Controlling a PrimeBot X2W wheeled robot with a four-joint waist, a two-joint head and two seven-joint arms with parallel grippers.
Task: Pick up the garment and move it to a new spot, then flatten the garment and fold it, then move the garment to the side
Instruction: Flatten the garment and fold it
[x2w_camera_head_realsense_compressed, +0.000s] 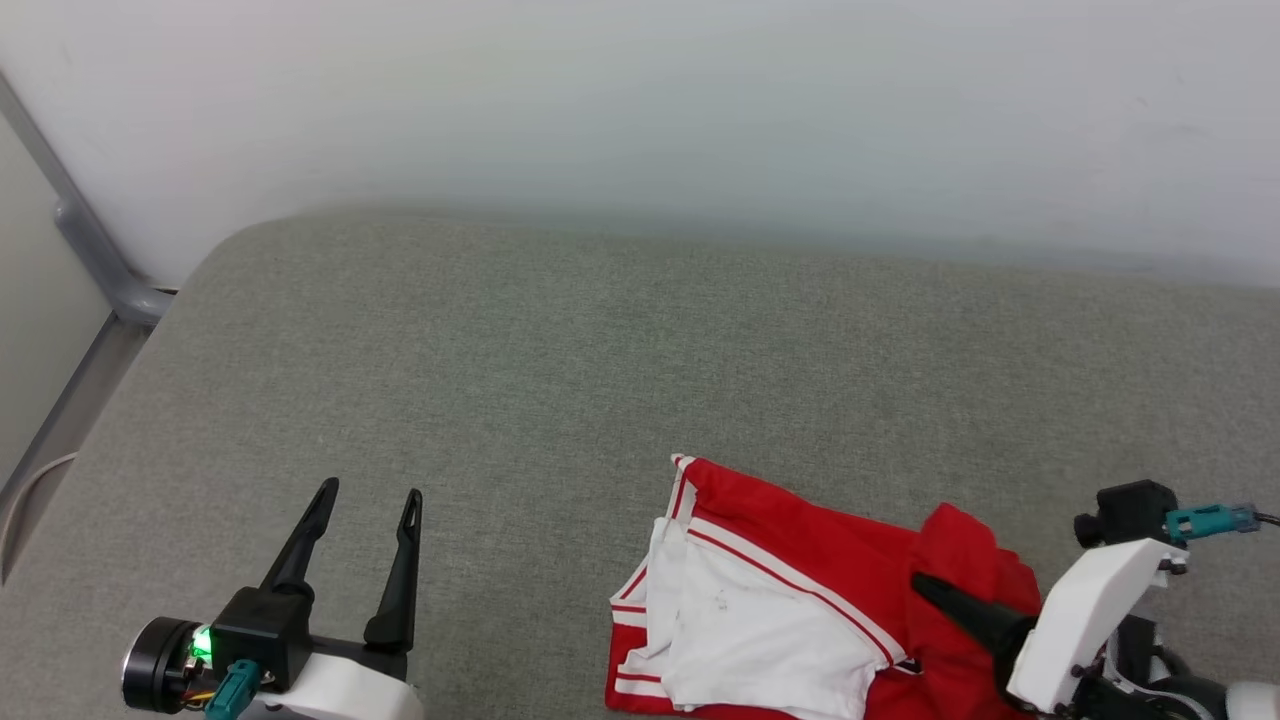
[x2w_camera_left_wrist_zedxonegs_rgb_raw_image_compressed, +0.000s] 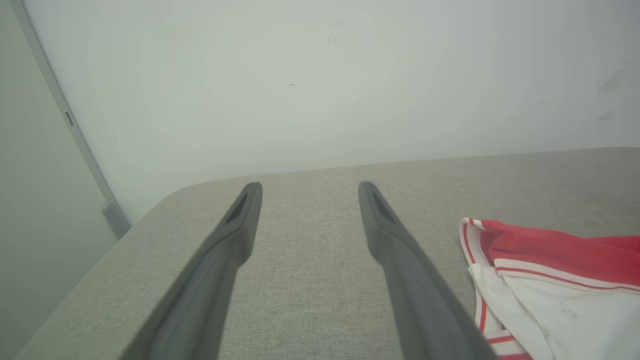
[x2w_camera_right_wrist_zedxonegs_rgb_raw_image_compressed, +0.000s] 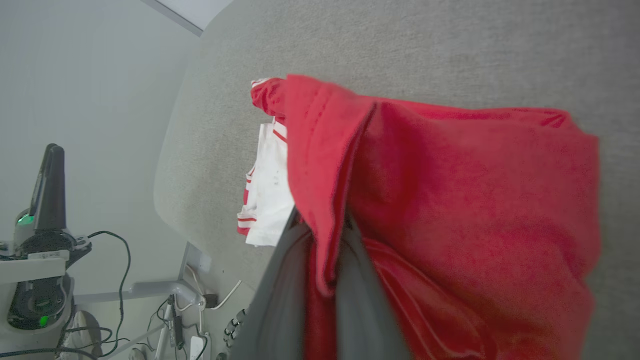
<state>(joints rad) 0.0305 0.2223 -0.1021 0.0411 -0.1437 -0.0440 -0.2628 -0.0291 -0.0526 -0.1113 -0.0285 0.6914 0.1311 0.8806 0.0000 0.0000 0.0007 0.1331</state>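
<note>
The garment (x2w_camera_head_realsense_compressed: 800, 590) lies crumpled near the front of the grey padded surface (x2w_camera_head_realsense_compressed: 560, 340), red with a white sleeve and red-and-white striped trim; its print is hidden. My right gripper (x2w_camera_head_realsense_compressed: 928, 588) comes in from the lower right, shut on a raised fold of the red cloth. In the right wrist view, the garment (x2w_camera_right_wrist_zedxonegs_rgb_raw_image_compressed: 450, 190) drapes over the right gripper (x2w_camera_right_wrist_zedxonegs_rgb_raw_image_compressed: 324, 227), with cloth pinched between the dark fingers. My left gripper (x2w_camera_head_realsense_compressed: 368, 495) stands open to the garment's left, holding nothing. In the left wrist view, the left gripper (x2w_camera_left_wrist_zedxonegs_rgb_raw_image_compressed: 310, 187) hovers over bare padding, the garment (x2w_camera_left_wrist_zedxonegs_rgb_raw_image_compressed: 550, 280) at its right.
A white wall (x2w_camera_head_realsense_compressed: 640, 100) rises behind the padded surface. A grey metal rail (x2w_camera_head_realsense_compressed: 95, 250) runs down past the surface's rounded left corner. Cables and a plug (x2w_camera_right_wrist_zedxonegs_rgb_raw_image_compressed: 195, 300) lie on the floor below the surface's edge. My left gripper (x2w_camera_right_wrist_zedxonegs_rgb_raw_image_compressed: 50, 185) also appears at the far left of the right wrist view.
</note>
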